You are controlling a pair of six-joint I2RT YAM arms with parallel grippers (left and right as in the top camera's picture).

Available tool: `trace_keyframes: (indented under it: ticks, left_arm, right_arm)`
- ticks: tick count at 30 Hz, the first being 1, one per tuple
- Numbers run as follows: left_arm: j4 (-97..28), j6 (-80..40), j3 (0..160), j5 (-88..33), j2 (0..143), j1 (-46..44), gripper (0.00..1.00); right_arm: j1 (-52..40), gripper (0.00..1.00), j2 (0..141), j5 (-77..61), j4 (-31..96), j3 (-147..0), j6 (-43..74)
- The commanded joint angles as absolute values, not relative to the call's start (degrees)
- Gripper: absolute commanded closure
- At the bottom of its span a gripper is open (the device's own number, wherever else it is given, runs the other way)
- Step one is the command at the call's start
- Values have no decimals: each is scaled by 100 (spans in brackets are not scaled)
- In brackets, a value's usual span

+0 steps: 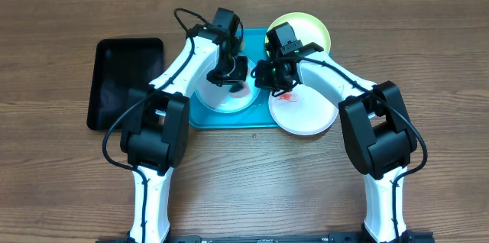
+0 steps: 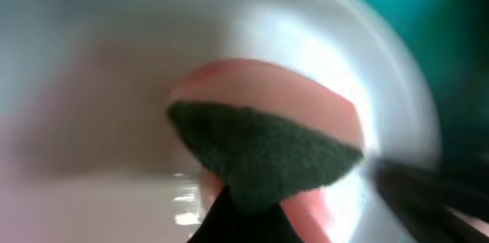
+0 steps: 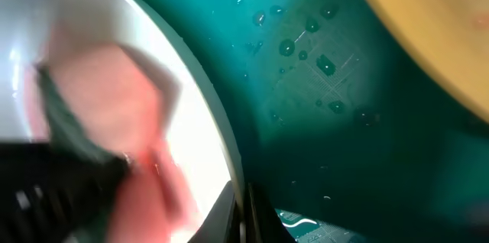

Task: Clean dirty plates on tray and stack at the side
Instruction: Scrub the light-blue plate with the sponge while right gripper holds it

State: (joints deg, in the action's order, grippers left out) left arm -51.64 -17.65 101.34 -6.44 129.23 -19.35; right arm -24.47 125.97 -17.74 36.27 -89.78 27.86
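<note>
Pink sponge, clamped in L pincer

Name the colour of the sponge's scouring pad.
The scouring pad is dark green, on a pink sponge; left wrist view shows it best.

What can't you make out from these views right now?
pale blue plate centre, overhead: covered by left gripper; any smear unclear.
sponge, left wrist: blurred; surface beneath hidden.
right gripper, overhead: its body hides the jaws; right wrist view blurred, so any hold unclear.
yellow-green plate, overhead: right arm covers part.
</note>
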Motion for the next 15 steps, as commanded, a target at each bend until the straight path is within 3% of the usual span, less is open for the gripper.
trace_keyframes:
  ticks: [1,7,15]
  left_arm:
    - [-5374,-3041,10075,1732,12988,-1905,96]
    - [-6195,-3109,10075,1885,12988,-1922,96]
    - [-6993,-790,10075,-1120,12988,-1955,96]
  right_arm:
    - [-2434,96,12602,-1769,3634,-8956,2816]
    - [-2434,96,12602,-1769,3632,-8956,2814]
    - [-2434,96,12602,-1774,3634,-8956,2816]
